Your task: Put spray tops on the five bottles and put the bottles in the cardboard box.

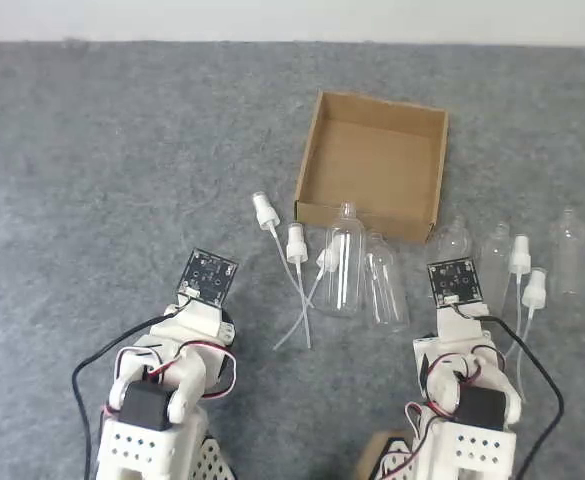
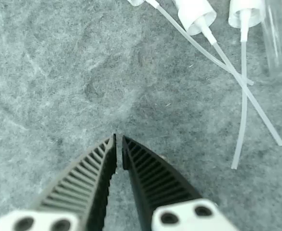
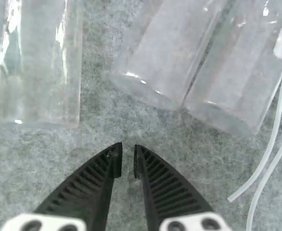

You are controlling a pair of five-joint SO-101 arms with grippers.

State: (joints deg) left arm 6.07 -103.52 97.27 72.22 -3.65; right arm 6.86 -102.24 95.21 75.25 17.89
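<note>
High view first: the five bottles [image 1: 344,262] all lie on their sides on the grey worktop [image 1: 92,180], just on the arms' side of the cardboard box [image 1: 402,225]. Their necks point roughly at the box, so the long axes run away from the arms. No bottle has a top on yet and none is in the box. Three spray tops [image 1: 296,242] lie loose between the left arm [image 1: 187,340] and the two middle bottles. Two more sit among the bottles near the right arm [image 1: 462,350].

Left wrist view: the left hand [image 2: 119,139] is pinched down to a sliver, holding nothing. The spray tops lie ahead of it, with their dip tubes [image 2: 242,110] crossing and trailing back its way.

Right wrist view: the right hand [image 3: 127,147] is narrow too, and empty. Bottle bases sit right in front of its tips.

So the right arm looks nearer for a bottle and the left for a top. Either hand would probably need to open up first, and a bottle would be gripped across its body, not along it.
</note>
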